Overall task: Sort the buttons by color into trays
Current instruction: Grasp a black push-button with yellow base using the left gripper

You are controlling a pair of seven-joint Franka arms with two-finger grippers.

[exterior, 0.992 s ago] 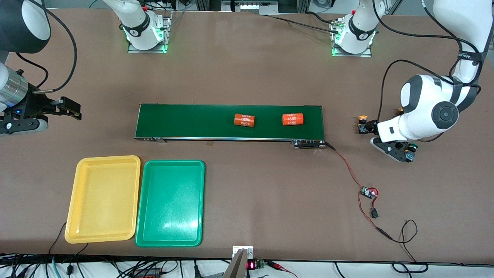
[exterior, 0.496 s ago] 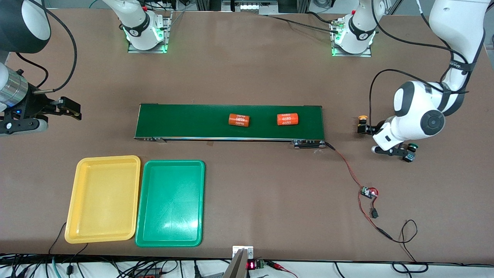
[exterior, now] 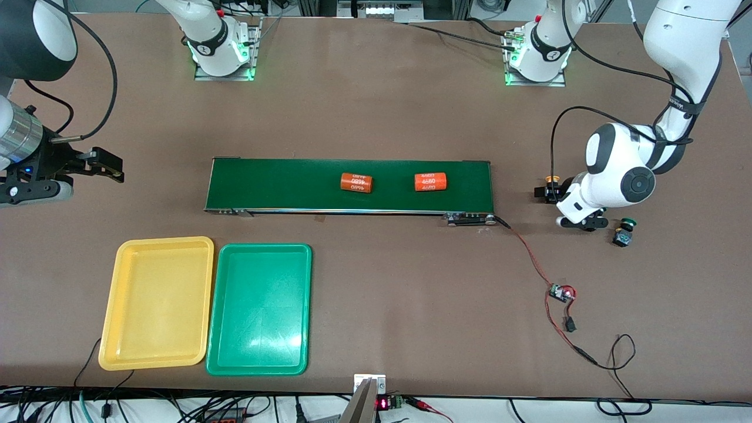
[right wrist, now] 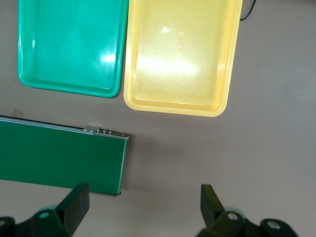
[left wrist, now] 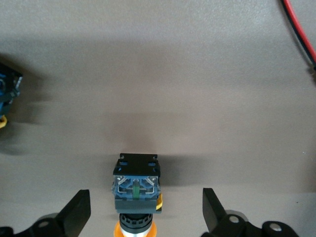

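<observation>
Left end effector (left wrist: 146,217) low over bench (exterior: 376,106) at left arm's end, fingers spread wide either side of yellow-orange button (left wrist: 136,190), not touching. Green button (exterior: 624,231) on bench nearby. Right end effector (right wrist: 143,207) open, waiting above bare bench off conveyor end. Yellow tray (exterior: 157,302) and green tray (exterior: 259,309) side by side, empty.

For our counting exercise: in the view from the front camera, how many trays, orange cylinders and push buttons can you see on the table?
Trays: 2, the yellow tray and the green tray
Orange cylinders: 2
Buttons in sight: 2, the yellow-capped button and the green-capped button; the left arm may hide more
Total: 6
</observation>
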